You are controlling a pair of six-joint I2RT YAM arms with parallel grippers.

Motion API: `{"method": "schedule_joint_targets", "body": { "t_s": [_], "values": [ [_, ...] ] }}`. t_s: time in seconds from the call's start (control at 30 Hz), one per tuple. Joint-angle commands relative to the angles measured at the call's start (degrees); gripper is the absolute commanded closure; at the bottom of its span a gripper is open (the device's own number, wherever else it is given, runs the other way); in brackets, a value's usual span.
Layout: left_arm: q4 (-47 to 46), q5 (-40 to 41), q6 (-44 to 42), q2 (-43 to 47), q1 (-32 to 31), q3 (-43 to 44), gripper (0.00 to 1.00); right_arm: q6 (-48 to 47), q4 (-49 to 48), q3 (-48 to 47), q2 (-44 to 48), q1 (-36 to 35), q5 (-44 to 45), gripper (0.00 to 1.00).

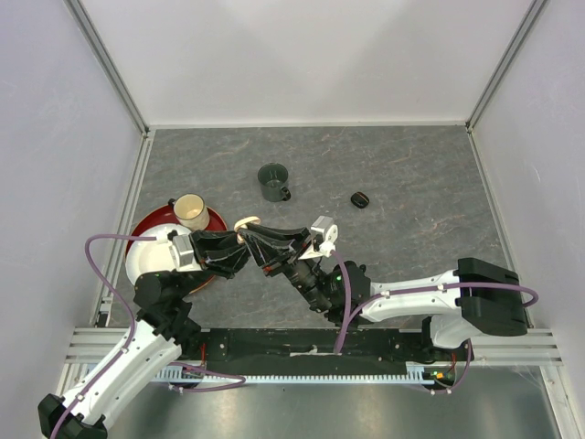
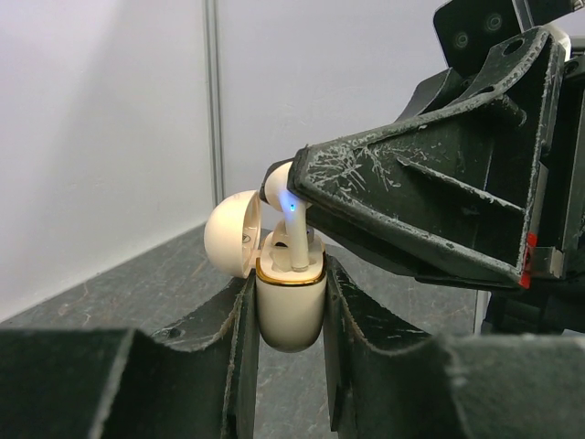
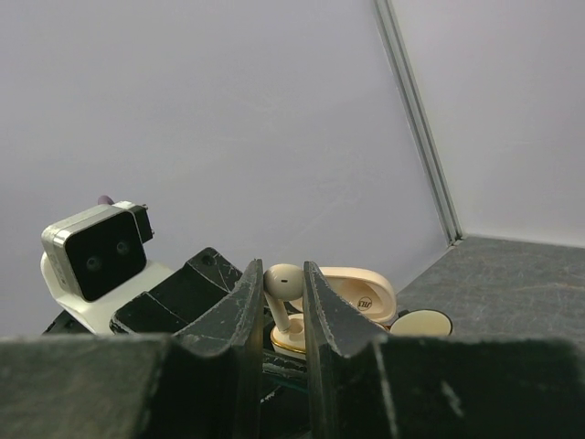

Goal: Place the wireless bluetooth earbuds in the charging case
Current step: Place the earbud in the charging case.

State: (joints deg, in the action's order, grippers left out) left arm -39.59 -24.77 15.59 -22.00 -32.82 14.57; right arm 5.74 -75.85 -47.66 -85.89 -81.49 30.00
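My left gripper point(image 2: 289, 280) is shut on the cream charging case point(image 2: 291, 311), which has a gold rim and is held upright above the table with its lid point(image 2: 230, 233) swung open. My right gripper point(image 3: 281, 274) is shut on the head of a cream-white earbud point(image 3: 284, 280). The earbud's stem point(image 2: 298, 240) reaches down into a case socket, with a blue light showing on it. In the top view both grippers point(image 1: 239, 247) point(image 1: 259, 235) meet at the case lid point(image 1: 247, 220), left of centre. I see no other earbuds.
A dark green mug point(image 1: 273, 181) stands behind the grippers. A small black oval object point(image 1: 360, 198) lies to the mug's right. At the left a red plate point(image 1: 144, 225) carries a white bowl point(image 1: 146, 259) and a cream cup point(image 1: 191, 209). Walls enclose the table.
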Motion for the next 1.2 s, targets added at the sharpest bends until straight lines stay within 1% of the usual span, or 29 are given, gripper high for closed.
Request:
{"method": "schedule_joint_targets", "body": {
  "t_s": [0.0, 0.27, 0.57, 0.83, 1.17],
  "values": [
    [-4.4, -0.7, 1.4, -0.1, 0.2, 0.6, 0.98, 1.3, -2.4, -0.9, -1.0, 0.3, 0.9, 1.0],
    [-4.4, 0.2, 1.4, 1.1, 0.2, 0.7, 0.98, 0.9, -3.2, 0.6, -0.4, 0.4, 2.6, 1.0],
    [-4.4, 0.3, 1.3, 0.9, 0.2, 1.1, 0.98, 1.3, -2.2, 0.8, -0.6, 0.3, 1.7, 1.0],
    [-4.4, 1.9, 0.3, 1.1, 0.2, 1.1, 0.98, -0.2, -1.2, 1.2, -0.2, 0.1, 4.1, 1.0],
    [-4.7, 1.3, 0.3, 0.3, 0.2, 1.3, 0.98, -1.3, -1.1, 0.7, -1.0, -0.2, 5.4, 1.0]
  ]
}}
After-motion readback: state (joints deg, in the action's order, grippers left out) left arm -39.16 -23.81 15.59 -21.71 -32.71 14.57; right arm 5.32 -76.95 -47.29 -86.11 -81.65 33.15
